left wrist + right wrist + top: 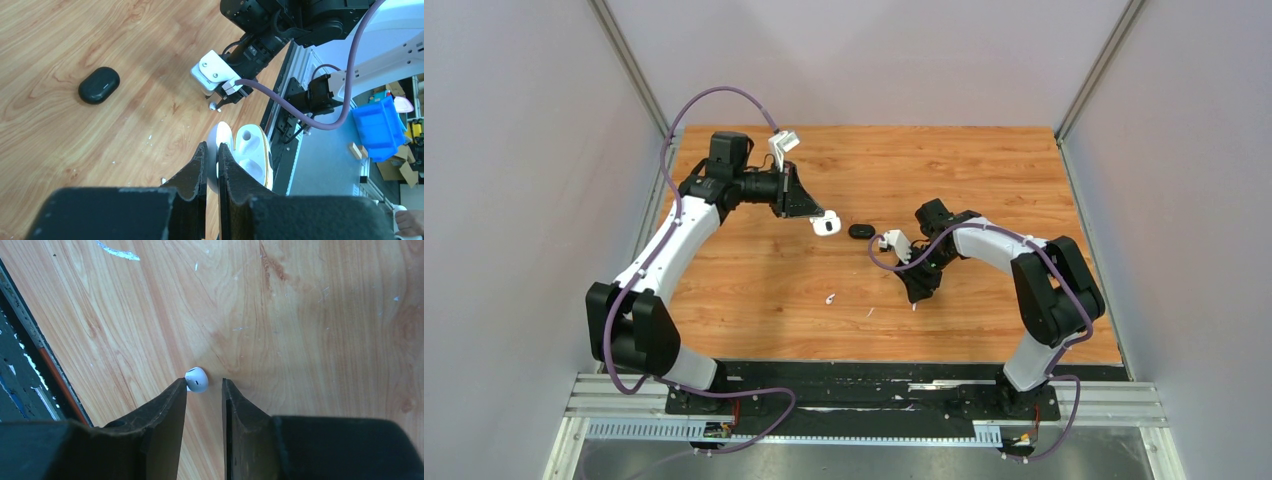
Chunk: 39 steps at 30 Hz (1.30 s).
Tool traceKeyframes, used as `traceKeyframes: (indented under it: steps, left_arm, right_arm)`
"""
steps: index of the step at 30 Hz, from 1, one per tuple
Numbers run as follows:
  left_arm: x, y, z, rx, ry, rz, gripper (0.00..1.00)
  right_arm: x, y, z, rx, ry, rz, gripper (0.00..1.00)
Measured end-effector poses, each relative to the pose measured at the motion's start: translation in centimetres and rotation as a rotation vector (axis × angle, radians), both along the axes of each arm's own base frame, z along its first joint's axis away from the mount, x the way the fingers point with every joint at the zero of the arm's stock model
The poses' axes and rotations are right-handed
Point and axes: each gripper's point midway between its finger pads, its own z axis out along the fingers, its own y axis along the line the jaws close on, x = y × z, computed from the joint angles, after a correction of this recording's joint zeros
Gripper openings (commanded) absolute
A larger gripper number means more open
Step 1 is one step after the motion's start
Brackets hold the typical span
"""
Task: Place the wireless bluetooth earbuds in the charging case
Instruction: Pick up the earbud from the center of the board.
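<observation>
Robotics lab, test cell. Evidence: wood-grain tabletop (754, 290) walled by pale grey panels (514, 150) on aluminium posts (632, 65). Slotted aluminium rail (624, 397) along the bottom edge, carrying two bolted arm bases (692, 378). Blue parts bin (378, 125) and cardboard boxes (395, 167) at right of the left wrist view.

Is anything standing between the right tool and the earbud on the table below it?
Nothing visible stands between them. The earbud lies on the table between the open fingers of the right tool, touching one of them.

The wooden table (984, 180) carries a black oval pod (861, 231) and a white earbud (197, 379).
</observation>
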Motion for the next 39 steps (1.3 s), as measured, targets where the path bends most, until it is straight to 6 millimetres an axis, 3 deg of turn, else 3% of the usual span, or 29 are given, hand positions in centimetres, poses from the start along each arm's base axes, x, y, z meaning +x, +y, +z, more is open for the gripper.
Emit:
traceKeyframes:
  steps: [11, 17, 24, 26, 28, 33, 36, 39]
  left_arm:
    - [0.1, 0.1, -0.1, -0.001, 0.0, 0.005, 0.0]
    - [0.1, 0.2, -0.2, -0.001, 0.001, 0.006, 0.0]
    - [0.1, 0.2, -0.3, -0.001, 0.002, 0.008, 0.0]
    - [0.1, 0.2, -0.3, -0.002, 0.001, 0.008, 0.0]
    - [0.2, 0.2, -0.3, -0.003, 0.002, 0.01, 0.0]
    - [0.2, -0.2, -0.5, -0.004, 0.017, 0.008, 0.0]
    - [0.2, -0.8, -1.0, -0.004, 0.032, -0.005, 0.0]
    - [-0.2, -1.9, -1.5, -0.004, 0.054, -0.032, 0.0]
  right_arm:
    - [0.0, 0.0, -0.3, -0.005, -0.005, 0.021, 0.21]
    - [-0.3, 0.0, -0.4, -0.005, -0.004, 0.033, 0.01]
    - [0.6, 0.0, 1.0, 0.004, -0.085, 0.051, 0.0]
    - [1.4, 0.2, 2.6, 0.027, -0.163, 0.064, 0.0]
    - [2.7, 0.6, 5.7, 0.069, -0.308, 0.09, 0.0]
    - [5.4, 2.9, 16.6, 0.228, -0.789, 0.191, 0.0]
    - [5.6, 4.4, 22.1, 0.313, -1.047, 0.259, 0.0]
    - [4.8, 5.6, 24.9, 0.365, -1.235, 0.335, 0.0]
